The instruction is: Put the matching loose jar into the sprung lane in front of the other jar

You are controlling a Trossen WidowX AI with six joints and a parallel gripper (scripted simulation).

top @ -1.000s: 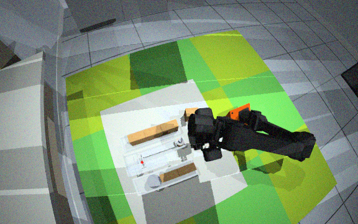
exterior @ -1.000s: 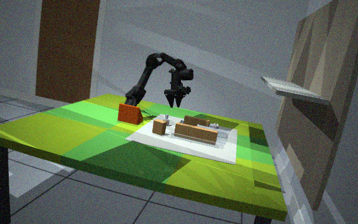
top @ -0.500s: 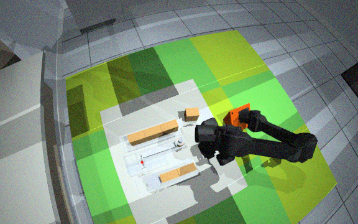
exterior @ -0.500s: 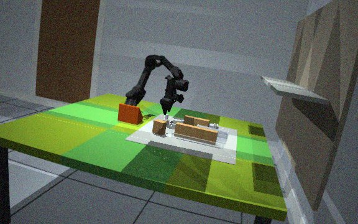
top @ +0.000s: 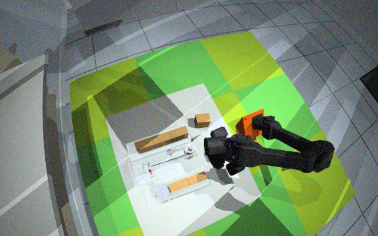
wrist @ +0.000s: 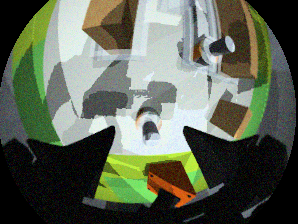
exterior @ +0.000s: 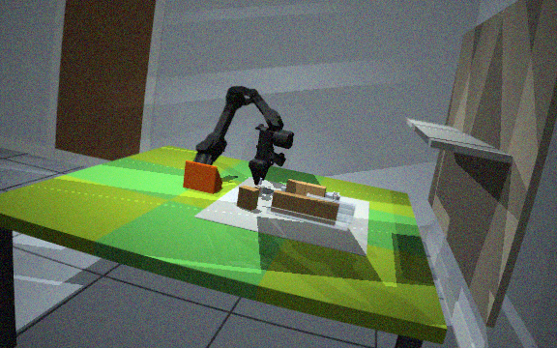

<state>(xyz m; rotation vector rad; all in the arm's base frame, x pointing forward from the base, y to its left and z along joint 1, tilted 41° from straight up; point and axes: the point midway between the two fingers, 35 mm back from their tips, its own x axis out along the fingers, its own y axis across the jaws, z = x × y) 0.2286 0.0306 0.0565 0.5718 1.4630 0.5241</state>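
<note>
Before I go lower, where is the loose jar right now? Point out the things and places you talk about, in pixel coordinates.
The loose jar (wrist: 149,126) shows in the wrist view, on the pale mat (wrist: 170,142), between the open gripper's (wrist: 149,129) fingertips.

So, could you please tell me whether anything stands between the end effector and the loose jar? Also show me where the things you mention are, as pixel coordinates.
Nothing visible does: the open end effector (wrist: 150,129) is above the loose jar (wrist: 150,129), which shows between its fingertips in the wrist view. The small brown block (top: 203,120) (exterior: 248,197) (wrist: 230,117) stands off to one side.
</note>
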